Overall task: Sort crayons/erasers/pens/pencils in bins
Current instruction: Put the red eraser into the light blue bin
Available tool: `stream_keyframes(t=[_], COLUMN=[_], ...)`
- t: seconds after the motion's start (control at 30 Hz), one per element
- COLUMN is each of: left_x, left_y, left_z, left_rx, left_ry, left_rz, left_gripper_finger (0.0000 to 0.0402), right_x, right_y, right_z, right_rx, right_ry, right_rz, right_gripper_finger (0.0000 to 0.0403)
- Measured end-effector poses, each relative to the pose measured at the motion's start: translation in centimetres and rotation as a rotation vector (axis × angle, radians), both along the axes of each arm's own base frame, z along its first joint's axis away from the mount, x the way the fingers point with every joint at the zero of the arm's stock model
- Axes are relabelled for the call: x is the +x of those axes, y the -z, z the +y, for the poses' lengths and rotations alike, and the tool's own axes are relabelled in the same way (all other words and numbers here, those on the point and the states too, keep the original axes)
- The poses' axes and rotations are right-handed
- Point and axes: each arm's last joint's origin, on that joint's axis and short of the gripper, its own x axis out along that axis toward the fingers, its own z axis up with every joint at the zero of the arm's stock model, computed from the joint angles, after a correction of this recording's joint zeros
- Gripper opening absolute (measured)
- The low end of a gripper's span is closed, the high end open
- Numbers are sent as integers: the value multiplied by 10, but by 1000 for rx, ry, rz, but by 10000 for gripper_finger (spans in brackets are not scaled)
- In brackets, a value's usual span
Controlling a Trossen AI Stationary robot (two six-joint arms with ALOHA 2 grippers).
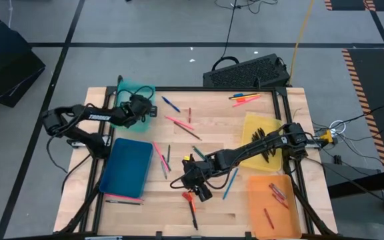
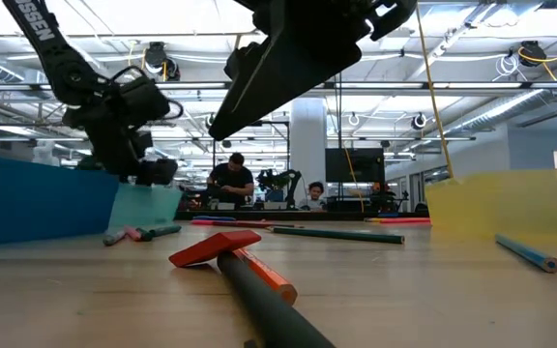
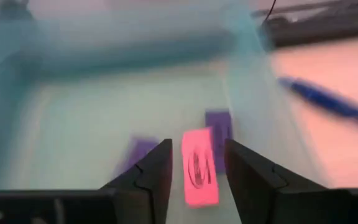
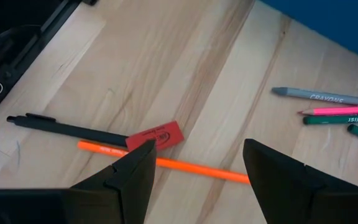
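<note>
My left gripper (image 3: 197,177) hangs open over the teal bin (image 1: 136,89) at the table's far left. A pink eraser (image 3: 200,167) shows in the gap between its fingers, with room on both sides; whether it lies on the bin's floor, I cannot tell. Two purple erasers (image 3: 218,127) lie flat in that bin. My right gripper (image 4: 197,171) hovers open above a red eraser (image 4: 156,135) near the table's front middle. The eraser lies across a black pen (image 4: 67,129) beside an orange pencil (image 4: 185,167).
A dark blue bin (image 1: 129,167) sits front left, a yellow bin (image 1: 262,130) right and an orange bin (image 1: 272,203) front right with crayons in it. Loose pens, pencils and crayons (image 1: 179,123) lie scattered over the table's middle, with more (image 1: 244,99) at the far edge.
</note>
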Motion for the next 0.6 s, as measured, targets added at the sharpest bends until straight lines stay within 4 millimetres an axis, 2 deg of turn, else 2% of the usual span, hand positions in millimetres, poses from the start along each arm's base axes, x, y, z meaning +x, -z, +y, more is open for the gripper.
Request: stream_keyframes(t=[0.27,0.37,0.47,0.6], left_x=[12,17,18,12], left_y=[-51,-75,-97,-119], left_z=[8,4,-13,-54], left_rx=[49,73,107,139], left_ry=[57,102,176,327], left_rz=[11,12,-13,-78], left_gripper_finger=[149,149,149,149], right_x=[-2,-1,-2,-3], right_y=[1,1,1,1], right_z=[0,-1,0,4], right_rx=[-2,-12,-41,-59], right_ry=[6,-3,-15,-49], right_rz=[23,17,7,-1], right_gripper_finger=[235,235,235,235])
